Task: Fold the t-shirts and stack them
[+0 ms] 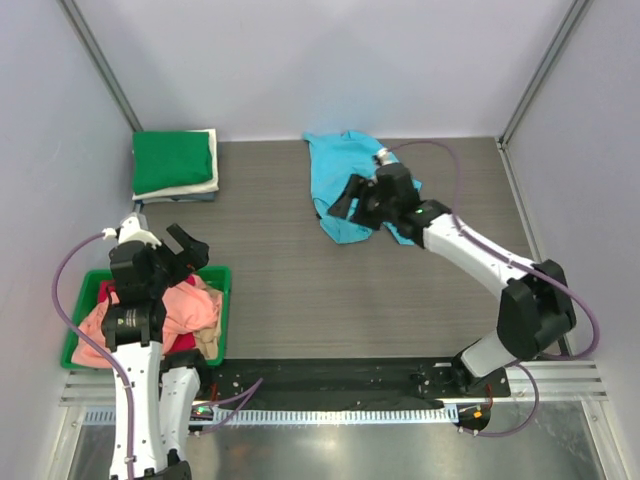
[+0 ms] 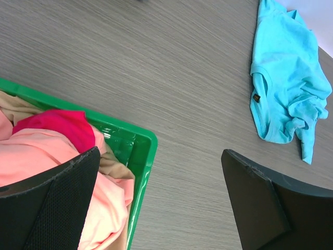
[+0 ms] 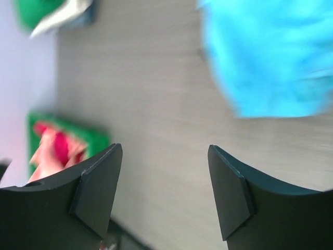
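Observation:
A crumpled sky-blue t-shirt (image 1: 335,160) lies at the back middle of the table. My right gripper (image 1: 345,198) hovers over its near-left part, open, with nothing between its fingers. In the right wrist view the right gripper (image 3: 165,151) frames bare table, and the blue t-shirt (image 3: 270,57) lies beyond its fingertips. My left gripper (image 1: 190,250) stands open above the bin's far right corner. In the left wrist view the left gripper (image 2: 161,156) is empty, over a salmon-pink shirt (image 2: 41,151), a red one (image 2: 62,125) and a tan one (image 2: 112,164).
The green plastic bin (image 1: 225,275) sits at the near left with loose shirts heaped in it. A folded stack, green shirt (image 1: 172,160) on top and cream below, rests at the back left corner. Grey walls close the table's sides and back.

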Available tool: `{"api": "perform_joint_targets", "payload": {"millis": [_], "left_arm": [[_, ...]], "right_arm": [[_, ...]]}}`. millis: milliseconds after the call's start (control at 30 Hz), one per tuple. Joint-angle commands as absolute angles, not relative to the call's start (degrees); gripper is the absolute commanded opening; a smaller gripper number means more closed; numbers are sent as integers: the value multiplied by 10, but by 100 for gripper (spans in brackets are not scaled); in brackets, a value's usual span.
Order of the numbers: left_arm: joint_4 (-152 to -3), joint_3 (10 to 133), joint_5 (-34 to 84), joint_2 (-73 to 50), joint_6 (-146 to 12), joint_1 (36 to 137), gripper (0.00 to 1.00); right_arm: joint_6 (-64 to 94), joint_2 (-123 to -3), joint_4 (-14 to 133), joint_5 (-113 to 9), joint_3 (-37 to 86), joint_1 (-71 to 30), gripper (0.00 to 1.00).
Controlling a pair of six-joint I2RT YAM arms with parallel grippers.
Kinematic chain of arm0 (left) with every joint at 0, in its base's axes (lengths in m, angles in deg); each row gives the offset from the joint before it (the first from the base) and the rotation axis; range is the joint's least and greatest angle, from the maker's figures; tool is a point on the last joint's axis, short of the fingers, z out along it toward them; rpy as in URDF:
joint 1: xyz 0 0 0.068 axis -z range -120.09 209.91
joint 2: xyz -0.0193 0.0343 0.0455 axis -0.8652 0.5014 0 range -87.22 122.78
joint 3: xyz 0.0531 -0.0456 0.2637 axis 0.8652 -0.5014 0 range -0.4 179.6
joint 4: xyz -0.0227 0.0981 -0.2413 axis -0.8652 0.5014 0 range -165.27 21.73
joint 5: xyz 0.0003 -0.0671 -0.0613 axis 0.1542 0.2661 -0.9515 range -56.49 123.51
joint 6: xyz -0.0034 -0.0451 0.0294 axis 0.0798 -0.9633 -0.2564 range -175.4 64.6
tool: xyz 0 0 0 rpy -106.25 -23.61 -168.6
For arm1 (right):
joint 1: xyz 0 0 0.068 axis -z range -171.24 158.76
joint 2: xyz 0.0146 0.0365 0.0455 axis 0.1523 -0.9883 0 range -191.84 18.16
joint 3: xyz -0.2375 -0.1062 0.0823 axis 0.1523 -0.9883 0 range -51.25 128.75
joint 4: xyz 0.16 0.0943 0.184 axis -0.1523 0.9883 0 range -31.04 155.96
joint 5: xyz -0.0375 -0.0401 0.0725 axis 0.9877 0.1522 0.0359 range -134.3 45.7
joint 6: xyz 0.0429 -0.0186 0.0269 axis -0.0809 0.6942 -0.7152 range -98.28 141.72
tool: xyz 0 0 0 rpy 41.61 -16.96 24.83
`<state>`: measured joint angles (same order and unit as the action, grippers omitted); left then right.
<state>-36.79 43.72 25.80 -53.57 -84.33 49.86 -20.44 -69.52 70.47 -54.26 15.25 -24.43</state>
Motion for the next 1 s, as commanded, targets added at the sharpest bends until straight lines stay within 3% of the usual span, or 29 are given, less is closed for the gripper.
{"api": "perform_joint_targets", "payload": {"millis": [0,433,767,967], "left_arm": [[-378,448,240,-529,-831,495,100],[-382,446,238,-533,-831,494,100],[-381,445,234,-529,-836,494,100],[-381,445,230,-529,-834,494,100]], "right_arm": [[-127,-671,795,-490,153,-198,73],[-98,-895,851,-460,303,-195,69],[-81,-943,872,-402,318,-205,67],[-91,-1026,853,-435,343,-230,52]]}}
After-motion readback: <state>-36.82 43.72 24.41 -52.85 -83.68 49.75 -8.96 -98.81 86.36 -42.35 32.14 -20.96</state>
